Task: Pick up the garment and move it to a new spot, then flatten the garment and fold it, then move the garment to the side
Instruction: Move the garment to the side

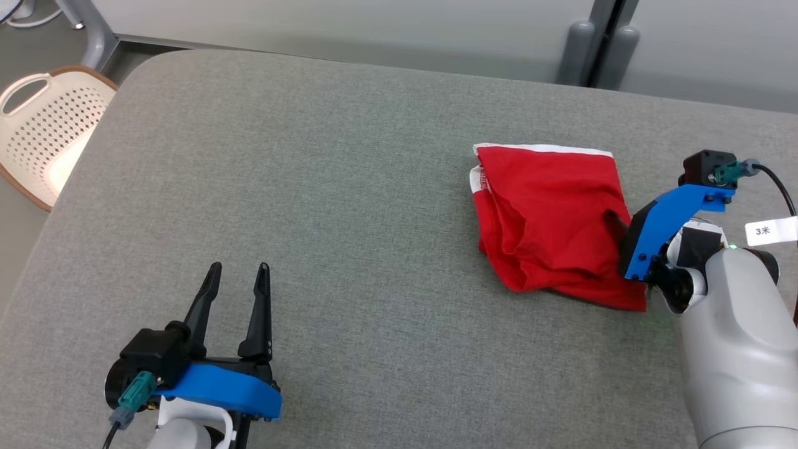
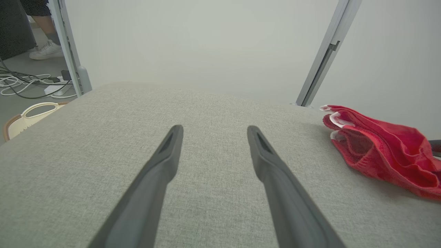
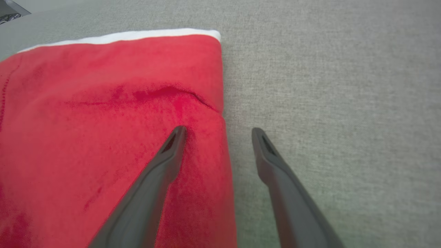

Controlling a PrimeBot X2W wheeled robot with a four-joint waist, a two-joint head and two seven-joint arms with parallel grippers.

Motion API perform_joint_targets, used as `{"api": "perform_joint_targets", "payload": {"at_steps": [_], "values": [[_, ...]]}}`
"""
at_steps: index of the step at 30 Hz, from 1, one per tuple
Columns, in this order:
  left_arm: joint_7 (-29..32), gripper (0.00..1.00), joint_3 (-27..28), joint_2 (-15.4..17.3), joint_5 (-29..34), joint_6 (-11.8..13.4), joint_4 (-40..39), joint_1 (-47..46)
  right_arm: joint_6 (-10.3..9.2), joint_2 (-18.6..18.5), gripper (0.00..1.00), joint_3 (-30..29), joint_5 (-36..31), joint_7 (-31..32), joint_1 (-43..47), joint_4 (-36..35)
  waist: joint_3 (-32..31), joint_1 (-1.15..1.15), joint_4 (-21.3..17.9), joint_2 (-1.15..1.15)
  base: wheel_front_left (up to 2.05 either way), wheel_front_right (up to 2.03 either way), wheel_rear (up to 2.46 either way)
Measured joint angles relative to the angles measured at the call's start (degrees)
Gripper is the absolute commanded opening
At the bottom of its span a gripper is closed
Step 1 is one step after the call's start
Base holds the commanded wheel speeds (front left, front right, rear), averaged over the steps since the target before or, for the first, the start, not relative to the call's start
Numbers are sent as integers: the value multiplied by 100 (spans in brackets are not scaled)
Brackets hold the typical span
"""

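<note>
Head view takes in the grey fabric-covered table [image 1: 349, 156], the biggest thing in the room, stretching out ahead of both sets of jaws. The red garment [image 1: 548, 218] lies folded on it, right at the right gripper [image 3: 218, 132]. Those jaws stand spread, one finger over the red cloth and the other over bare table, with the garment's side edge running between them. Whether that finger presses into the cloth I cannot tell.

A perforated cream basket [image 1: 43, 131] sits off the table's edge, far out to the left of the left gripper [image 1: 239, 268] and cut off by the frame. The left jaws are apart too, with bare table between them and the garment well off to their right.

From above, a blue bracket [image 1: 667, 218] hides most of the right fingers. A small white tag [image 1: 770, 231] by that wrist reads "3米". Red lettering on the garment's white band [image 1: 479, 181] is too small to read.
</note>
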Motion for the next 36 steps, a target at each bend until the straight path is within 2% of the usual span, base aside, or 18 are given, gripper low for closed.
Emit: {"api": "perform_joint_targets", "payload": {"at_steps": [3,8,9,10,11,14,15,19,24,29,34,35,36], "values": [[-25,100,-29,-40,-8,-25,78,-24,0,-8,100,-237,-167,-4,-158,468,4,0,72,0,0,0,0],[-36,100,-32,-66,-15,-58,180,-55,-1,-30,100,194,-100,44,-417,1077,-2,0,72,0,0,0,0],[-53,100,-29,-68,-19,-68,193,-64,-1,-34,42,296,-30,41,-463,1144,2,0,53,0,0,0,0],[-58,100,-22,-67,-29,-70,209,-76,-1,-35,16,416,-4,4,-498,1190,5,0,28,0,0,0,0],[-58,100,-22,-67,-29,-70,209,-76,-1,-35,0,416,-4,4,-498,1190,5,0,28,0,0,0,0],[-76,100,32,-58,-42,-74,235,-121,2,-49,0,904,-119,-183,-604,1205,23,0,-116,0,0,0,0],[-76,100,32,-58,-42,-74,235,-121,2,-49,0,904,-119,-183,-604,1205,23,0,-116,0,0,0,0],[-85,100,127,-29,-35,-90,229,-144,1,-326,0,1839,-136,-209,-921,1096,2,0,-389,0,0,0,0],[-93,100,209,43,13,-97,135,-77,1,-625,0,2996,377,119,-1191,744,-54,0,-829,0,0,0,0],[-100,100,267,65,55,-67,-19,-73,1,-1328,0,4042,1133,439,-1346,-51,-64,0,-1371,0,0,0,0],[-101,100,277,99,73,-65,-143,-140,1,-2134,0,4637,1726,586,-1363,-812,4,-1,-1903,0,0,0,0],[-101,100,277,99,73,-65,-143,-140,1,-2134,0,4637,1726,586,-1363,-812,4,-1,-1903,0,0,0,0],[-100,100,274,132,92,-64,-171,-139,1,-2385,0,4733,1828,446,-1349,-1022,45,-1,-2097,0,0,0,0]]}}
